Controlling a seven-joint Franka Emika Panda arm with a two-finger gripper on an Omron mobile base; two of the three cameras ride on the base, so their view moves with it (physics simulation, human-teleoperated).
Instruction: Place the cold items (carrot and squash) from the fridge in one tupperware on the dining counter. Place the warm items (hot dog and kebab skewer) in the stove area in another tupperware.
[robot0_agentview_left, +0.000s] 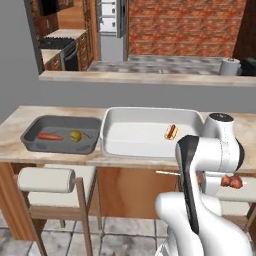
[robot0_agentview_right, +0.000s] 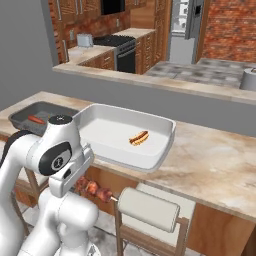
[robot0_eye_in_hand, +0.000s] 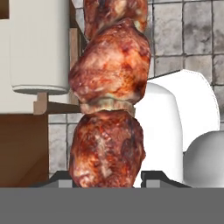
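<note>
My gripper (robot0_eye_in_hand: 106, 180) is shut on the kebab skewer (robot0_eye_in_hand: 109, 87), whose brown meat chunks run up the hand view. The skewer (robot0_agentview_right: 93, 189) hangs sideways below the dining counter's edge, in front of the white tupperware (robot0_agentview_right: 165, 145). The skewer (robot0_agentview_left: 232, 181) pokes out right of my arm. A hot dog (robot0_agentview_left: 171, 131) lies in the white tupperware (robot0_agentview_left: 107, 132). In the dark grey tupperware (robot0_agentview_left: 30, 136) to its left lie the carrot (robot0_agentview_left: 50, 136) and the yellow squash (robot0_agentview_left: 75, 135).
Padded stools stand under the counter, one (robot0_agentview_left: 47, 180) at the left and one (robot0_agentview_right: 147, 209) right of my hand. The dining counter (robot0_agentview_right: 215, 160) has bare marble to the right. A paper towel roll (robot0_agentview_left: 230, 66) stands on the far ledge.
</note>
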